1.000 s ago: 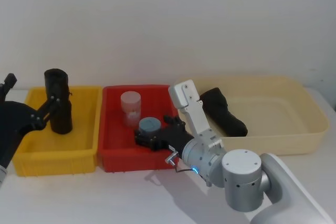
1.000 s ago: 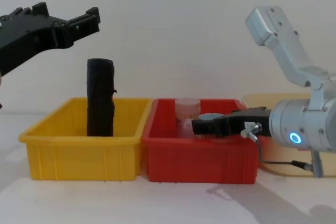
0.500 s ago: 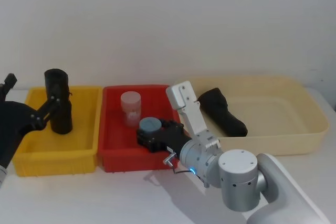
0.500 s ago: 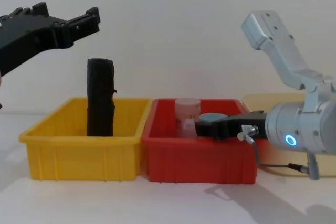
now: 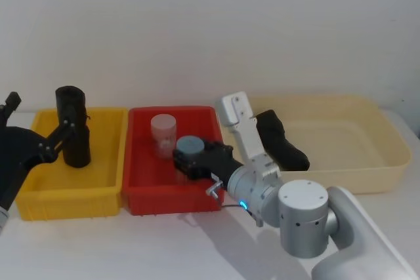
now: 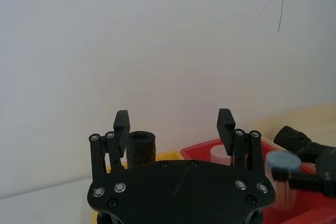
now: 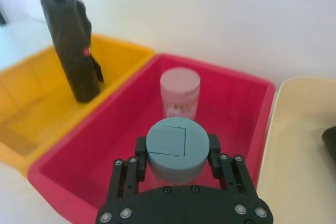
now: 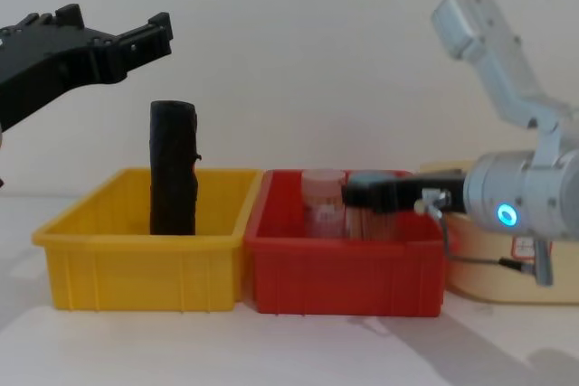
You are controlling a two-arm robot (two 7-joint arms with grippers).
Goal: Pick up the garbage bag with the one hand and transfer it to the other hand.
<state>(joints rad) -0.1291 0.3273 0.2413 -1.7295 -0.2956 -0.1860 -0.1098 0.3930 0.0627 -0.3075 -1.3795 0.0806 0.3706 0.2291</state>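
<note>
A: Where is the tall black cylindrical garbage bag roll (image 5: pixel 73 126)?

B: It stands upright in the yellow plastic bin (image 5: pixel 105 195), near the bin's middle, with a small red label on its side in the right wrist view.

A: And the left gripper (image 6: pixel 174 126)?

B: Its jaws are spread wide and hold nothing; it hovers high above the yellow bin's left side.

A: The right gripper (image 7: pixel 176 153)?

B: Over the red plastic bin (image 5: pixel 152 197), its jaws are clamped on a clear jar with a blue-grey lid (image 7: pixel 175 147), just in front of a pink-lidded jar (image 7: pixel 179 93).
</note>
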